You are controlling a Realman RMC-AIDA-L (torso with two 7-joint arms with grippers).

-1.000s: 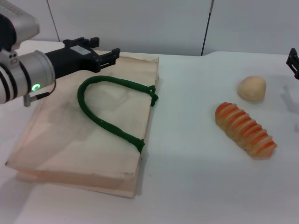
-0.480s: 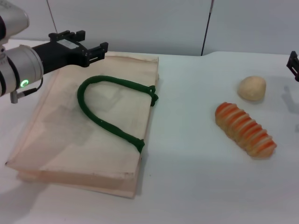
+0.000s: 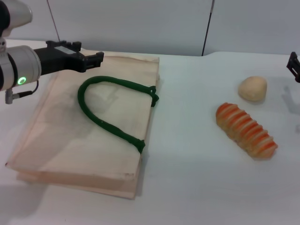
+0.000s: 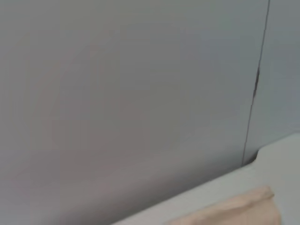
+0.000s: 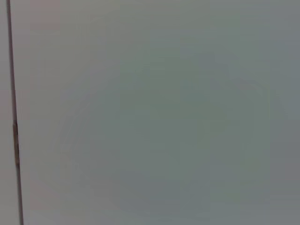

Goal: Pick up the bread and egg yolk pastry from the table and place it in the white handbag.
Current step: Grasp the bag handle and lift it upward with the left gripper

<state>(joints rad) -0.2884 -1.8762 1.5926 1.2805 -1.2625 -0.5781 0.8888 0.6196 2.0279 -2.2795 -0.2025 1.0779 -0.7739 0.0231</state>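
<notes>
The white handbag (image 3: pixel 89 126) lies flat on the table at the left, its dark green rope handle (image 3: pixel 110 117) looped on top. A corner of it shows in the left wrist view (image 4: pixel 239 211). The striped bread (image 3: pixel 246 130) lies at the right, with the round pale egg yolk pastry (image 3: pixel 252 88) just behind it. My left gripper (image 3: pixel 89 52) hovers over the bag's far left corner, open and empty. Only a sliver of my right gripper (image 3: pixel 295 66) shows at the right edge, behind the pastry.
The white table (image 3: pixel 187 154) ends at a grey wall (image 3: pixel 140 23) with a dark vertical seam. The right wrist view shows only that wall (image 5: pixel 150 112).
My left arm has drawn back to the left, from over the bag's far middle to its far left corner. The foods, the bag and the right gripper have not moved.
</notes>
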